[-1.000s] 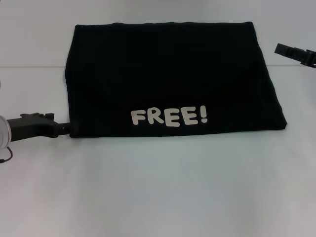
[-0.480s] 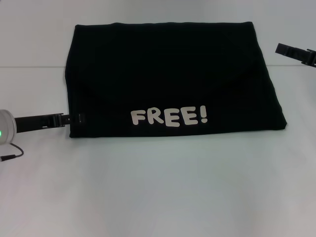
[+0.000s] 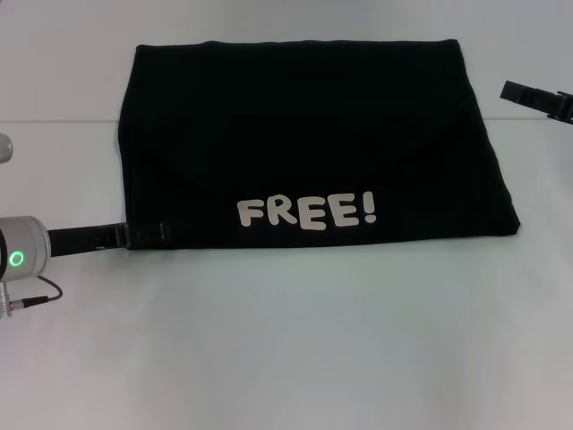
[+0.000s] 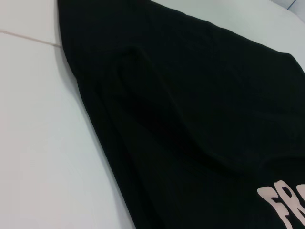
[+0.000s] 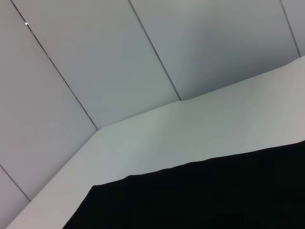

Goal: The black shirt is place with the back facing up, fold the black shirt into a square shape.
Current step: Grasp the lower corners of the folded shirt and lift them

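At the near-left corner of the black shirt [image 3: 304,143] we can't tell if our left gripper [image 3: 148,235] grips, so lifting may slip or drag layers.

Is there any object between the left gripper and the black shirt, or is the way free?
Nothing visible stands between them. The left gripper is already at the near left corner of the black shirt, its tips over the fabric edge. The white table beside that corner holds no other object. The right gripper hangs apart, off the shirt's right side.

White table [image 3: 286,340], folded black shirt [image 3: 304,134]
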{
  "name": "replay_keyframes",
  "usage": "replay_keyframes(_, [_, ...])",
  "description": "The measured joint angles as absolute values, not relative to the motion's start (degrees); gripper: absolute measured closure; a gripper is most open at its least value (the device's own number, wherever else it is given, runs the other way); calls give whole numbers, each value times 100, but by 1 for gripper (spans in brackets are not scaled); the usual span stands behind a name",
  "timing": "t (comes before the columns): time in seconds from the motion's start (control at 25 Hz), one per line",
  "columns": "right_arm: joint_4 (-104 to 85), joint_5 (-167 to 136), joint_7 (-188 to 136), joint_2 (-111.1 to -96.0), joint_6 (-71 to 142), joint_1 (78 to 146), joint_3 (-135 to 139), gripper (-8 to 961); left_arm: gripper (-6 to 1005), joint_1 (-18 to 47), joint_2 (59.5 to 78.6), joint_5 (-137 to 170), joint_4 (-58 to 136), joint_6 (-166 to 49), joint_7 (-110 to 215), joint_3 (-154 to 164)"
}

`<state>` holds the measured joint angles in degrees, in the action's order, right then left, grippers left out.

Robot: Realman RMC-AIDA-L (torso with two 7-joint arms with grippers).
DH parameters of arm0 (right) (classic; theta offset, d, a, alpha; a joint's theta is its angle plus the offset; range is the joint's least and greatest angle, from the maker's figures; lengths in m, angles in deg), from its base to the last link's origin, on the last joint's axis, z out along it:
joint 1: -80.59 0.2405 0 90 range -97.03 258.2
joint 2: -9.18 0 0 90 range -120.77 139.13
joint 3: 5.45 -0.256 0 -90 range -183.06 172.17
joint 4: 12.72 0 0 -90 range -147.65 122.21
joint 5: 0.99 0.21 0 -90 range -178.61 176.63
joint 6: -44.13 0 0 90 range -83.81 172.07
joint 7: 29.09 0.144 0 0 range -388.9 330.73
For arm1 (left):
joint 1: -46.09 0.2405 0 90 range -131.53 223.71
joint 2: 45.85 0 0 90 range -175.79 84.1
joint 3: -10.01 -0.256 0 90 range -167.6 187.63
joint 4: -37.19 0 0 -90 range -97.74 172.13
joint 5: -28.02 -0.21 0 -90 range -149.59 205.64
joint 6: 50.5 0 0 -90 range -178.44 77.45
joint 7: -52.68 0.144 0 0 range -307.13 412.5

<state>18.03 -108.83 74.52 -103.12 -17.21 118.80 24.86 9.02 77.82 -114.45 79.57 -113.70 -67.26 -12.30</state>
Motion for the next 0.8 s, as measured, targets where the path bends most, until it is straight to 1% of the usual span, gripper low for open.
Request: replay_keyframes(0.8, [1761,-10883,7459,-10305,-1717,11807,2496,203,175,818,7760,-11444,7967,-11498,-6634,-1357])
